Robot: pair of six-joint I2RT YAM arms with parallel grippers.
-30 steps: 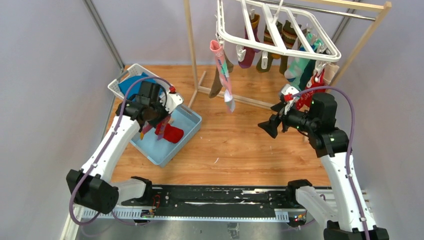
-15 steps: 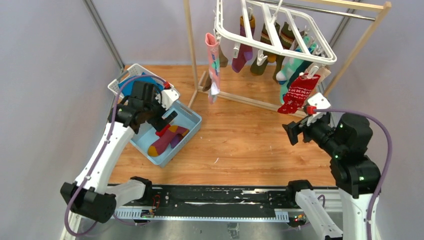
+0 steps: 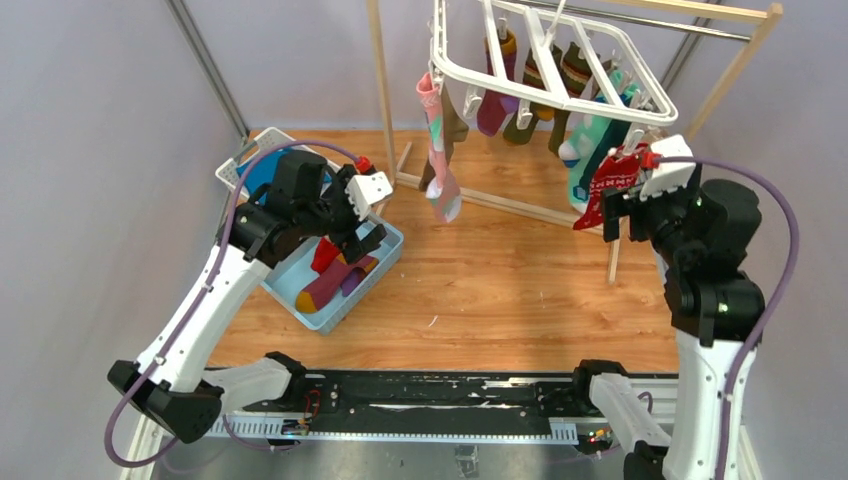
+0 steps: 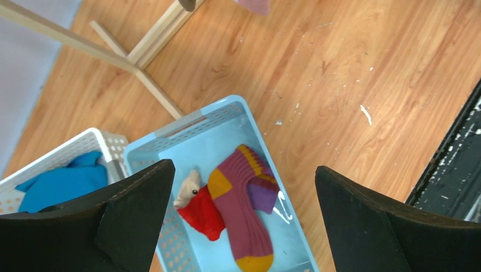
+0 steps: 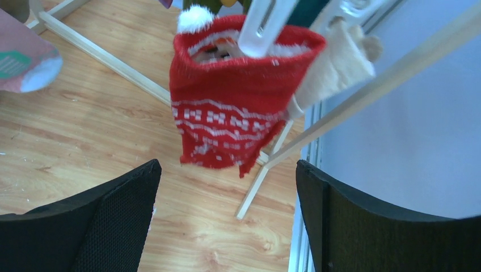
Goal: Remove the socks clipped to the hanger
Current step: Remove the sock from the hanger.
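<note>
The white hanger (image 3: 560,85) hangs from the wooden rack with several socks clipped to it: a pink one (image 3: 440,160), a purple one (image 3: 495,108), brown striped ones (image 3: 540,95), teal ones (image 3: 592,150) and a red patterned sock (image 3: 608,185). My right gripper (image 3: 628,205) stands open just right of and below that red sock (image 5: 227,113), which hangs from a white clip (image 5: 264,25) with a beige sock (image 5: 340,62) beside it. My left gripper (image 4: 244,173) is open and empty above the light blue bin (image 4: 187,127). A maroon and yellow sock (image 4: 241,209) and a red sock (image 4: 201,212) lie in it.
The wooden rack's upright (image 3: 382,90) and its floor bar (image 3: 480,195) stand behind the bin (image 3: 385,262). A white basket (image 3: 235,170) with a blue cloth (image 4: 68,181) sits left of the bin. A slanted rack leg (image 5: 363,93) runs close to my right fingers.
My left gripper opened and dropped the maroon sock into the bin, then drew up and right. My right arm pulled back, then rose to the red sock. The hanger swung.
</note>
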